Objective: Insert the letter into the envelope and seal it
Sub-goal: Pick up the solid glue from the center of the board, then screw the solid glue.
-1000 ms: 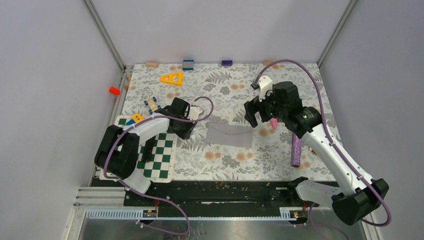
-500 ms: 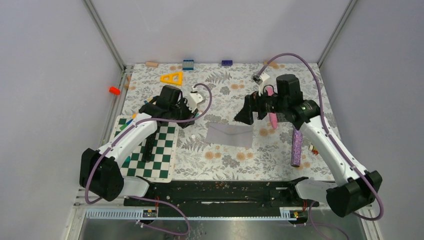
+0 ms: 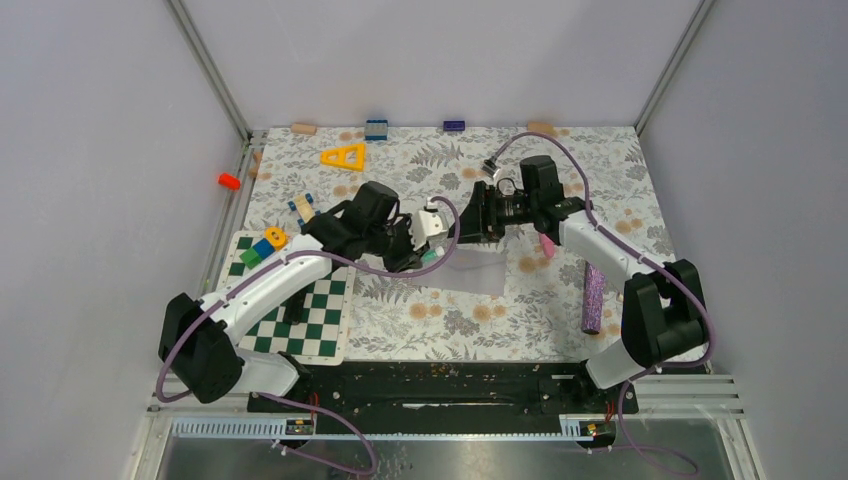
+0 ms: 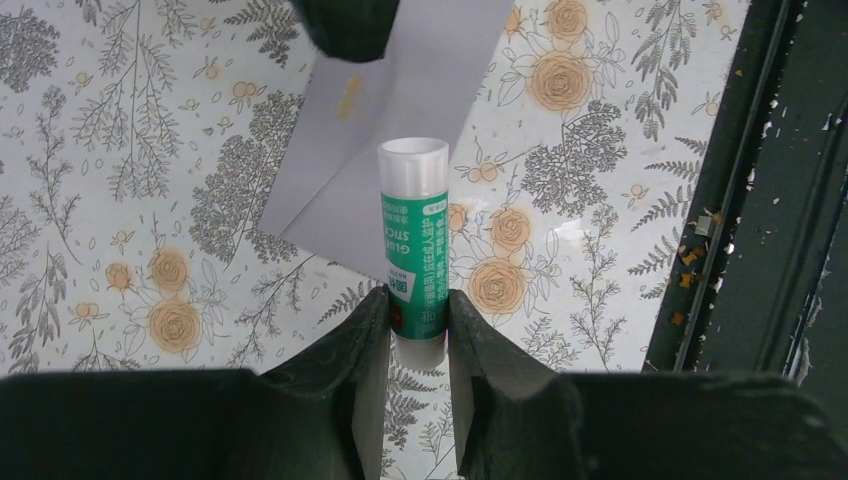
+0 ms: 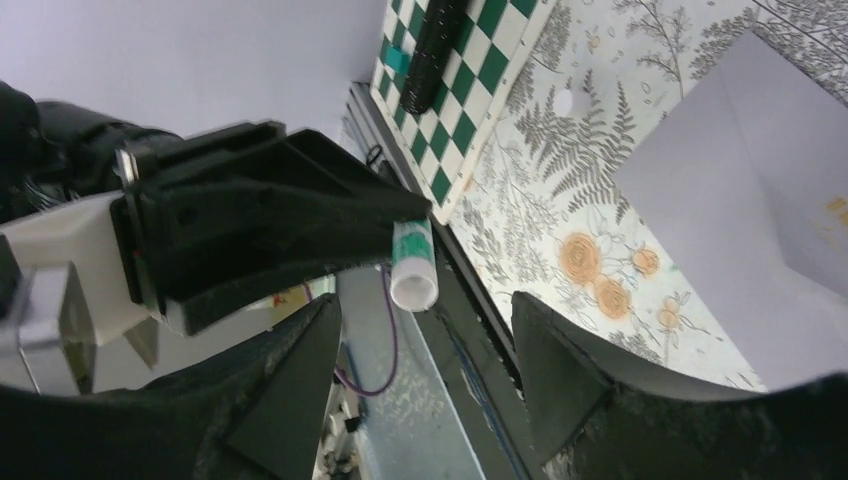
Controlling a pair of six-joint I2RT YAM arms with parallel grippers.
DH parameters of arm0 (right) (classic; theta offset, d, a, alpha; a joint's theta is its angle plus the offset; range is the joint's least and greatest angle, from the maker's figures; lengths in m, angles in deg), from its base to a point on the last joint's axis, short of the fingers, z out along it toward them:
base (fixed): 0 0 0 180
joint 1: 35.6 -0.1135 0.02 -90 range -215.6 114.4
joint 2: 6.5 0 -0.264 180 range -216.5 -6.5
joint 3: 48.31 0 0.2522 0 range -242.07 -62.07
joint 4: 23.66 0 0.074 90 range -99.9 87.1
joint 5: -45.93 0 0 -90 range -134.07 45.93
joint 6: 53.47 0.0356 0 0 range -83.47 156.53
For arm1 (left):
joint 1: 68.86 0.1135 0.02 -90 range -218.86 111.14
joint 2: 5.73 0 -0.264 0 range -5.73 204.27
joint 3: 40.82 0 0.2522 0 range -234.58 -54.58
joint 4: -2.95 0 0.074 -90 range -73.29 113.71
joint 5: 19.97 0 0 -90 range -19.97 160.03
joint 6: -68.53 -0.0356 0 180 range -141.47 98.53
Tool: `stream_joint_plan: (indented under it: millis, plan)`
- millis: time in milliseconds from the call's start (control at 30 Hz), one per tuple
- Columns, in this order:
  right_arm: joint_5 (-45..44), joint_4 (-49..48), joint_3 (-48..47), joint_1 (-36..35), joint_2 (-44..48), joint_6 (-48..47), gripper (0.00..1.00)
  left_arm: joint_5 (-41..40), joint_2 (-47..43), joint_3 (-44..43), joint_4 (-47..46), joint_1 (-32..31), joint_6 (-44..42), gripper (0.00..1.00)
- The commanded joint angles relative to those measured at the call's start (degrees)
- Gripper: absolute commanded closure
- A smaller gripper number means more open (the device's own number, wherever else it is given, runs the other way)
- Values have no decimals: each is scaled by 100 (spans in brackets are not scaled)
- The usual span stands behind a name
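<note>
— Where do we find the flat grey paper envelope (image 4: 420, 90)?

— It lies on the floral-patterned table cover (image 4: 130, 150) between our two arms, and from above the grippers partly cover it.

— And our left gripper (image 4: 418, 300)?

— Its jaws are clamped on the lower end of a green-and-white glue stick (image 4: 415, 235). The white cap points out over the envelope's edge.

— Our right gripper (image 5: 425, 340)?

— Its jaws are spread wide and face that cap, close to it but not touching. It grips nothing.

Grey envelope (image 4: 330, 170); green-white glue stick (image 4: 415, 240); floral tablecloth (image 4: 120, 200); green-white checkerboard (image 3: 320, 320).
</note>
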Motion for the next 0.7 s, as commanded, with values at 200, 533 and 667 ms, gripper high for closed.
stream_joint_plan:
  millis: [200,533,667]
  plan:
    - [308,-1360,574,-80,-101,1073,36,-175,169,-350,-168,-225,129,89]
    - [103,-992,448,-467,-136,711,37,-209,275,-318,-205,-300,168,90]
    - [-5,-915,450,-499,-192,630,37,-198,275,-300,-231,-304,186,90]
